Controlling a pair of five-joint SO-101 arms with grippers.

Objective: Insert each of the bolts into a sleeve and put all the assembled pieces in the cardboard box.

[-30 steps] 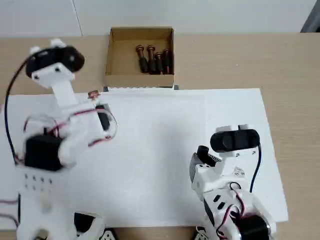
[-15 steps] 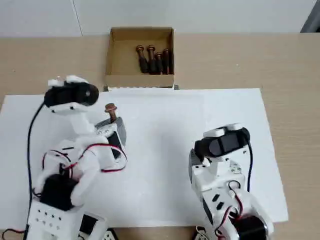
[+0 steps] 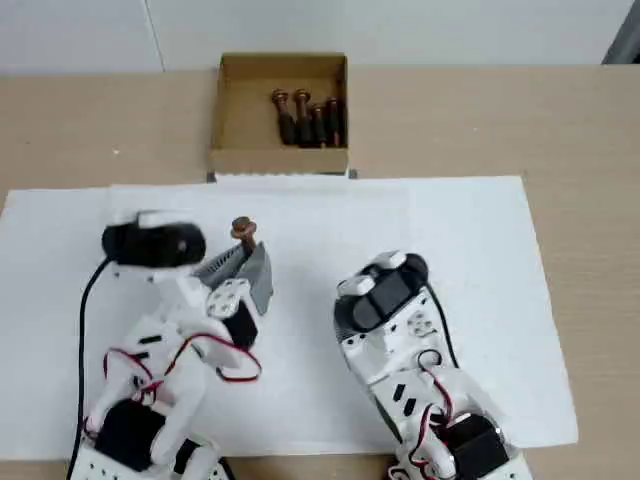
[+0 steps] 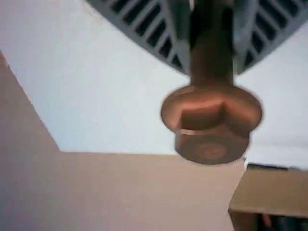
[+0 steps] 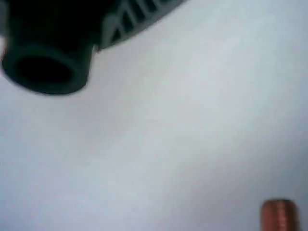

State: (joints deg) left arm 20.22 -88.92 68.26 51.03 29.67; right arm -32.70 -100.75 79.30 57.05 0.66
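Note:
My left gripper (image 3: pixel 246 258) is shut on a copper bolt (image 3: pixel 242 229) above the white sheet, the hex head (image 4: pixel 211 122) sticking out past the fingertips (image 4: pixel 144 29). In the right wrist view my right gripper (image 5: pixel 91 21) is shut on a black sleeve (image 5: pixel 48 65), whose open end faces outward over the sheet. The threaded tip of the copper bolt (image 5: pixel 279 214) shows a short way from that sleeve. The right arm (image 3: pixel 385 295) stands just right of the left gripper. The cardboard box (image 3: pixel 240 110) at the back holds several assembled pieces (image 3: pixel 308 118).
A white paper sheet (image 3: pixel 450 230) covers the middle of the wooden table (image 3: pixel 500 120). The box corner (image 4: pixel 269 197) shows beyond the bolt head. Both arm bases crowd the front edge.
The left arm has pulled back from near the box to the middle of the sheet, carrying the bolt. The right arm has swung left towards it.

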